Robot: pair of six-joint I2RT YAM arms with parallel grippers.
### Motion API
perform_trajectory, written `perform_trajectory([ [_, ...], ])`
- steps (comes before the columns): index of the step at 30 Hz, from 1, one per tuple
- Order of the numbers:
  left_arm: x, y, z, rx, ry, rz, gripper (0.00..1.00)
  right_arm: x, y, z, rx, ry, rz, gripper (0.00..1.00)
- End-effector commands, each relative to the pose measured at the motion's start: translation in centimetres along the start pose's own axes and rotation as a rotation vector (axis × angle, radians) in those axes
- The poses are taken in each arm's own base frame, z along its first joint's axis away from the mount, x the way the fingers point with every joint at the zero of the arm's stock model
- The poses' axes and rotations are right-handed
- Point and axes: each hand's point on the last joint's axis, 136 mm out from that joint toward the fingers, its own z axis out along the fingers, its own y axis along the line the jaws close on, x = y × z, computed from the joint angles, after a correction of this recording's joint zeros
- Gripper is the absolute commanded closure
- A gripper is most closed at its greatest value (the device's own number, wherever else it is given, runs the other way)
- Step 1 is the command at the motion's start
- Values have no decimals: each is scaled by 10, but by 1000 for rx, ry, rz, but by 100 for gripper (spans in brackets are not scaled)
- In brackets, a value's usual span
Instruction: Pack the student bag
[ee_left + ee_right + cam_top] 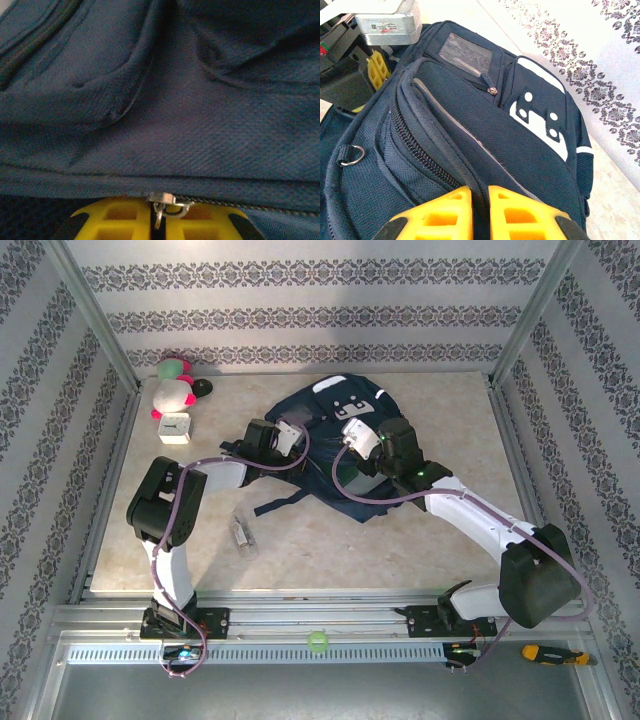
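The navy student bag (335, 402) lies at the back middle of the table, its white patch facing up. My left gripper (287, 434) is at the bag's left side. In the left wrist view its yellow fingers (125, 220) are shut on a small metal zipper pull (164, 199), with bag fabric (175, 110) just ahead. My right gripper (360, 436) is on the bag's near right part. Up close, the right gripper (480, 202) is shut on a fold of the bag (520, 145) beside a black zipper line (415, 145).
Two plush toys (174, 383) and a small white clock (174, 427) sit at the back left. A clear bottle (242, 532) lies on the table in front of the bag. A green ball (318, 641) and a screwdriver (545, 653) rest by the front rail.
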Motion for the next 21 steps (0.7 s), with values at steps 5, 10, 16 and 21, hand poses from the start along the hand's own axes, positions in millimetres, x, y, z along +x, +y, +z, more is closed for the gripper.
perform_trajectory([
  [5,0,-39,-20,138,-43,113,100,-12,-15,7,41,-29,67,88],
  [10,13,-56,-28,222,-32,125,100,1,-10,20,31,8,84,89],
  [16,18,-48,-25,180,-15,94,100,10,8,27,-18,35,120,82],
  [21,31,-31,-19,89,37,29,100,26,7,-2,-5,130,419,34],
])
